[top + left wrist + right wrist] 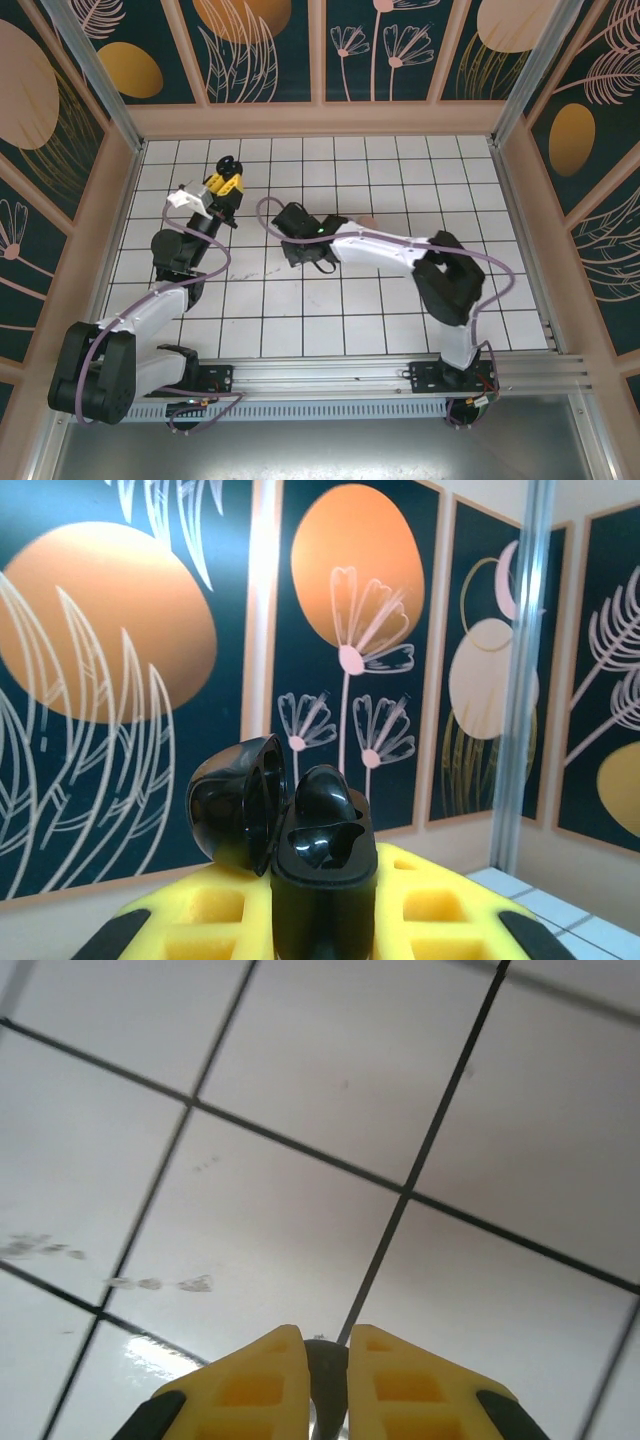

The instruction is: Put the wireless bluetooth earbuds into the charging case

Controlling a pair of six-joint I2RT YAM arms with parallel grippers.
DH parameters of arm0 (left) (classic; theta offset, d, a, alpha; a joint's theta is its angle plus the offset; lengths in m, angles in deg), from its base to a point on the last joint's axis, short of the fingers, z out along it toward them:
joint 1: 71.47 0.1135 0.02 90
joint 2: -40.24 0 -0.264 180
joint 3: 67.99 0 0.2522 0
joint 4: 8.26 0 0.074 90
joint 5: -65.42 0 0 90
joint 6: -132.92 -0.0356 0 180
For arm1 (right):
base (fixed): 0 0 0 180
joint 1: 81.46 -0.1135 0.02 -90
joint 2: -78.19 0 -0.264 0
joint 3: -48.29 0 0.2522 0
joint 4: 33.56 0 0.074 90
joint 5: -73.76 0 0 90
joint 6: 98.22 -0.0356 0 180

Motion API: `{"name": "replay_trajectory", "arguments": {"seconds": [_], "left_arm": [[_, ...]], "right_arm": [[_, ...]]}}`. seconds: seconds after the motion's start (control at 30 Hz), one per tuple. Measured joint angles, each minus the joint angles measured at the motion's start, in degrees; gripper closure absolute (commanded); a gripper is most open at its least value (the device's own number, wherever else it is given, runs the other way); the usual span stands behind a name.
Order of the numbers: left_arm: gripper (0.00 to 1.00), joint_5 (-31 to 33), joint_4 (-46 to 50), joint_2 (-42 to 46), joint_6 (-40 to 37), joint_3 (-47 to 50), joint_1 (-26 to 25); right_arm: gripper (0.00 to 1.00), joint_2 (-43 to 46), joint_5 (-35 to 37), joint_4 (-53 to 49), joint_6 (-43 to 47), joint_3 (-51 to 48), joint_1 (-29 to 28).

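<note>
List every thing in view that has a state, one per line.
black charging case: lid open, gripped
left gripper: shut on the black charging case
right gripper: slightly open, empty

Place: robot test cell, lab-style.
Floor: white gridded table [400,300].
Walls: printed leaf-and-flower panels [260,50] boxing it in.
Kit: left arm [150,310], right arm [400,250] bolted to aluminium rail [340,372]; slotted cable duct [330,410] alongside.

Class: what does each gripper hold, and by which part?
Left gripper clamps the open black charging case by its base. Right gripper holds nothing.
</note>
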Motion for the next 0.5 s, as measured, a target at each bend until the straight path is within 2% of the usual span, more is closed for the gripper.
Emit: {"name": "replay_trajectory", "arguments": {"seconds": [0.3,0.5], "left_arm": [[1.00,-10.36,1.46,-0.09,0.26,-0.63,-0.46],[1.00,-15.87,1.60,-0.11,-1.62,-0.44,-5.18]], "right_arm": [[0.88,16.79,3.50,1.14,0.79,-1.33,1.44],[0.88,25.03,4.17,2.23,3.50,0.33,1.64]]}}
